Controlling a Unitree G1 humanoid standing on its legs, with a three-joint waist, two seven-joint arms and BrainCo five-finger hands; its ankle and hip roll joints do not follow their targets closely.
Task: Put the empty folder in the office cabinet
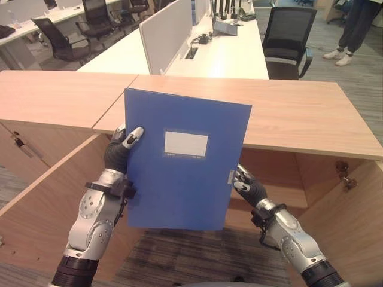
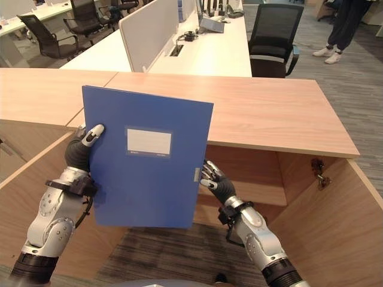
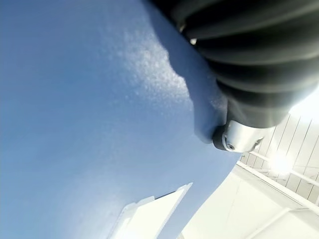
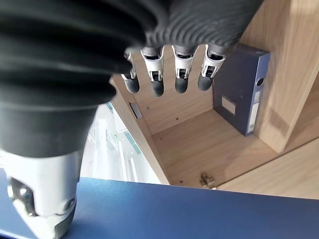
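Between the two robot hands, in the left eye view, the blue folder stands upright before the open cabinet: left robot hand pinches its edge, right robot hand rests straight-fingered beside it. Right wrist view shows another folder shelved beyond those fingertips. Such a one-sided grip could let it swing and catch the wooden top; office desks and chairs lie beyond.

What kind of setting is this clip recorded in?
Most likely an open-plan office: long white desks with a divider screen, black swivel chairs, and a low wooden cabinet standing open, with a dark box file already inside.
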